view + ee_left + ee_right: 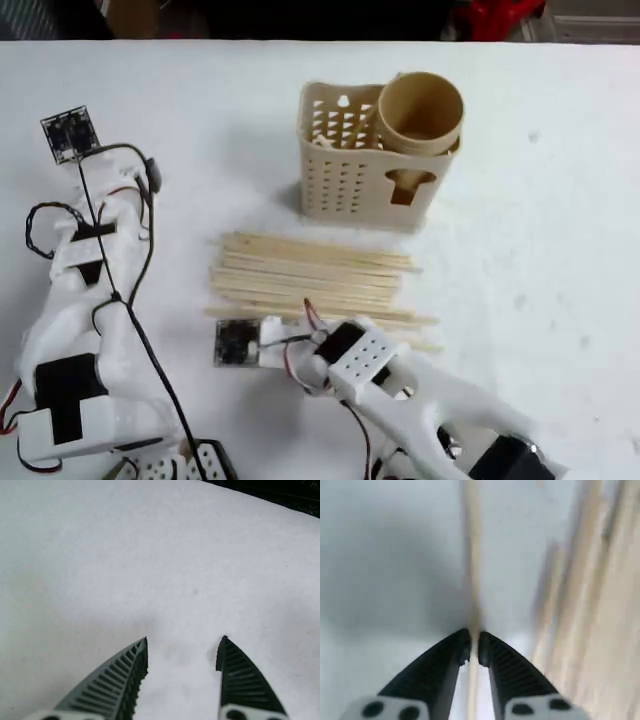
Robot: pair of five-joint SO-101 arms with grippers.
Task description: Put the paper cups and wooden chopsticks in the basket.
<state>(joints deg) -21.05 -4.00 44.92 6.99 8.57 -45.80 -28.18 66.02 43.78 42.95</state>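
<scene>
The basket [345, 185] stands upright toward the far side of the white counter [560, 250]. A paper cup [421, 110] sits in one end of it, tilted a little, with its rim above the basket's wall. Just in front of the basket, the chopsticks [310, 275] lie flat in a loose bundle, mostly parallel and running across the counter.

The right arm [365, 365] comes in from the near edge, its wrist over the near side of the bundle. The right pincer [473, 647] is clamped together on a single chopstick [471, 555] (the stick runs straight between the two tips), while the rest of the bundle lies just beside it on the counter.

The left arm [80, 300] is folded back well apart from the basket and the sticks. The left pincer [182, 645] has its tips spread apart above bare counter, gripping nothing.
</scene>
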